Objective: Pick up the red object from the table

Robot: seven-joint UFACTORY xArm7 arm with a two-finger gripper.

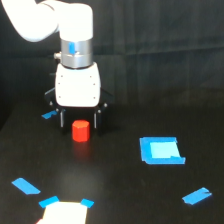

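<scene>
The red object (80, 132) is a small red-orange stubby cylinder standing upright on the black table (125, 190), left of centre in the exterior view. The white arm comes down from the top left, and its boxy white gripper body hangs right above the cylinder. My gripper (80, 125) is open, with one dark finger (62, 120) to the left of the cylinder and the other to its right. Both fingers stand apart from the cylinder's sides. The fingertips reach about level with its upper half. Nothing is gripped.
A blue square patch (161, 150) lies to the right of the cylinder. Blue tape strips sit at the lower right (196, 196), the lower left (25, 186) and beside the left finger (49, 115). A bright white patch (64, 214) with blue corners shows at the bottom edge.
</scene>
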